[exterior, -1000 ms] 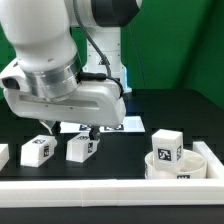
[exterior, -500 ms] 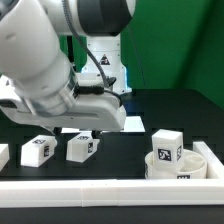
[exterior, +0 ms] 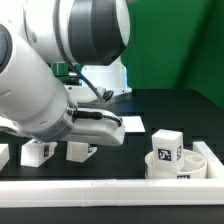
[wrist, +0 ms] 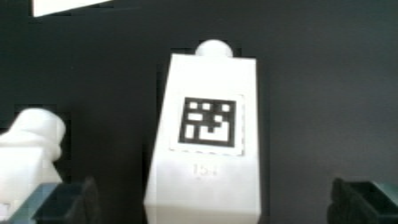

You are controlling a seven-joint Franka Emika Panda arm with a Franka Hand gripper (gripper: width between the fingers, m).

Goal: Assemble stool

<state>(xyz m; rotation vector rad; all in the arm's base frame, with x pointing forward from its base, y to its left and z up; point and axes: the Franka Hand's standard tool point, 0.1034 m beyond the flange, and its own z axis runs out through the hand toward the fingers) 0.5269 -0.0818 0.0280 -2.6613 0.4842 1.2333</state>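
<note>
**Desk:** Stool parts, where?

**Photographer:** Arm (exterior: 45, 90) fills the exterior view's left. Seat (exterior: 200, 158) sits at its right, a leg (exterior: 165, 145) standing on it. Second leg (exterior: 38, 152) and third leg (exterior: 80, 150) sit under the arm.

**Desk:** Gripper?

**Photographer:** Gripper (wrist: 210, 203) is spread wide astride a tagged leg (wrist: 214, 110), not touching it.

Bright, even lighting. Wrist view: white blocky tagged plastic leg (wrist: 210, 130) nearly washes out against the black table (wrist: 329, 90), edges slightly blurred. Exterior view: white robot arm (exterior: 50, 90) soft-edged, close to lens.
</note>
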